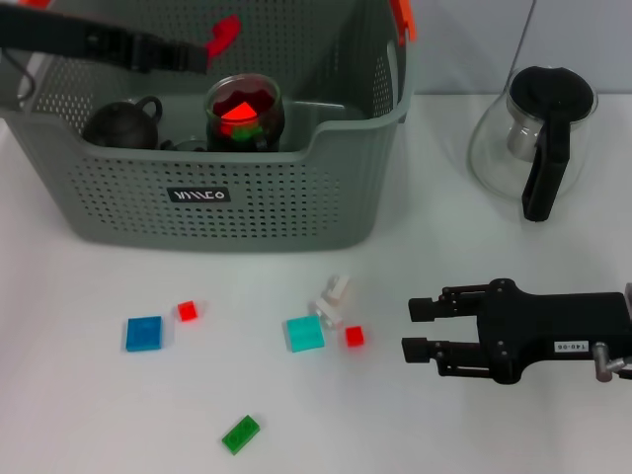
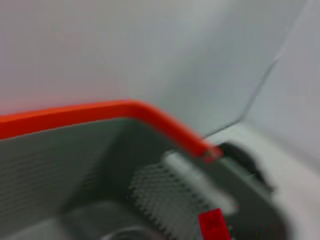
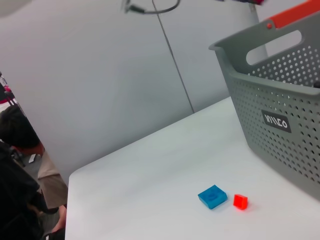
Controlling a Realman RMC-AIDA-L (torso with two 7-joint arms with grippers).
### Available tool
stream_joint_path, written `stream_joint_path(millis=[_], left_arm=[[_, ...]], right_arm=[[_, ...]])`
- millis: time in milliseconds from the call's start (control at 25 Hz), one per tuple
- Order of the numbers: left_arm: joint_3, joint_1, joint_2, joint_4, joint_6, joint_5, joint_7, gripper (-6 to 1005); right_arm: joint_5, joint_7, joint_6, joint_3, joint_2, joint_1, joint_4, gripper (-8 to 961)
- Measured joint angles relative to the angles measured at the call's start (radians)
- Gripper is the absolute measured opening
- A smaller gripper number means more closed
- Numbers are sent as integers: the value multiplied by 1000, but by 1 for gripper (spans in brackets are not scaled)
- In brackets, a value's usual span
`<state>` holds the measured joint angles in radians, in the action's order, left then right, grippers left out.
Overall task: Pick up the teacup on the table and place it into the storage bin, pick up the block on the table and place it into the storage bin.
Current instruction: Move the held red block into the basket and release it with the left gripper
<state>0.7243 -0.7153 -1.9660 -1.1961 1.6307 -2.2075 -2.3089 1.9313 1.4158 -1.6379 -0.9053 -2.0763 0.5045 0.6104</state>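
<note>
White worktop (image 1: pixel 89 415) carries everything, and the biggest thing on it is the storage bin (image 1: pixel 296 197), a grey-green perforated basket with orange handle clips, standing at the far left with its black label facing near. Inside it, toward the near wall, sit a dark teapot-like vessel (image 1: pixel 118 123) on the left and, just right of it, a glass teacup (image 1: pixel 244 111) with a red block showing in it.

Right of the bin, at the far right, stands a glass teapot (image 1: pixel 528 138) with a black lid and handle.

Above the bin's far left part reaches the left gripper (image 1: pixel 219 38), its arm coming in from the left; a red piece shows at its tip, and its fingers are closed on it. The right gripper (image 1: pixel 413 329) lies low over the worktop at the near right, pointing left, its two fingers (image 1: pixel 427 308) slightly apart and holding nothing.

Loose blocks lie near the bin: a blue square block (image 1: pixel 144 333) at the left with a small red block (image 1: pixel 188 311) just right of it, a cyan block (image 1: pixel 305 334) in the middle beside a white piece (image 1: pixel 333 296), another small red cube (image 1: pixel 355 337) just left of the right gripper, and a green block (image 1: pixel 240 434) nearest.
</note>
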Motion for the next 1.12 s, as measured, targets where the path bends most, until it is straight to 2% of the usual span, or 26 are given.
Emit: stream_joint_path(millis=[80, 160, 320, 520, 720, 1120], left_arm=[[47, -44, 2, -4, -41, -93, -41, 207], [92, -80, -8, 0, -83, -178, -65, 208], [188, -137, -45, 22, -155, -320, -100, 208], [229, -187, -84, 68, -204, -420, -119, 207], [229, -188, -94, 69, -238, -422, -133, 207], [238, -197, -91, 110, -302, -460, -189, 244]], right_arm=[[0, 0, 3, -1, -1, 2, 0, 578], [0, -1, 6, -1, -3, 4, 0, 578], [0, -2, 7, 0, -3, 5, 0, 578], [0, -1, 7, -1, -2, 1, 0, 578], [0, -3, 7, -1, -2, -3, 0, 578], [0, 0, 7, 0, -1, -3, -1, 578]])
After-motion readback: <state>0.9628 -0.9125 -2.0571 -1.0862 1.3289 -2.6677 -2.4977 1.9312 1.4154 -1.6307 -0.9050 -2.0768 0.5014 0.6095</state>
